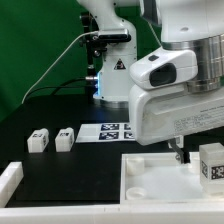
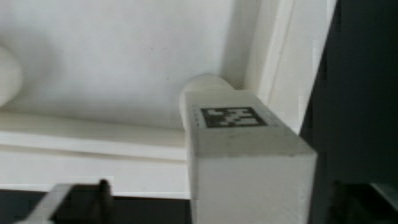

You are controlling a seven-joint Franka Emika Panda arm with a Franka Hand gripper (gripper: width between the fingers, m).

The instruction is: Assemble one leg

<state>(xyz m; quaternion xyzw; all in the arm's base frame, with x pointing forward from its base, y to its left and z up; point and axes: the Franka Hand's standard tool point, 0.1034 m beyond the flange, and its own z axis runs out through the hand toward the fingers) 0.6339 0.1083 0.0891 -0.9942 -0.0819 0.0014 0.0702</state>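
I'm watching the leg (image 1: 211, 163) in the near corner of the white tray (image 1: 150, 170), at the exterior view's right. It stands upright with its square tag facing out. In the wrist view the same leg (image 2: 249, 150) fills the middle of the picture, its tag on the upper face, with the tray's raised rim (image 2: 267, 45) just behind it.

The end effector (image 1: 180, 150) hangs over the tray just beside the leg. One dark finger (image 2: 80, 200) shows apart from the leg's side. The jaws are wide open, and they grip nothing.

Two more legs (image 1: 38, 140) (image 1: 65, 138) sit on the black counter (image 1: 60, 110), well apart from the tray. The marker board (image 1: 110, 130) lies between them and the arm.

I judge the leg to be light, rigid plastic with smooth faces. It should not deform, but it could slip or twist if pinched near an edge. I would take it across two opposite flat sides, around mid-height and clear of the tag. It is light enough that a sideways nudge could tip it against the rim, so I would square up first.
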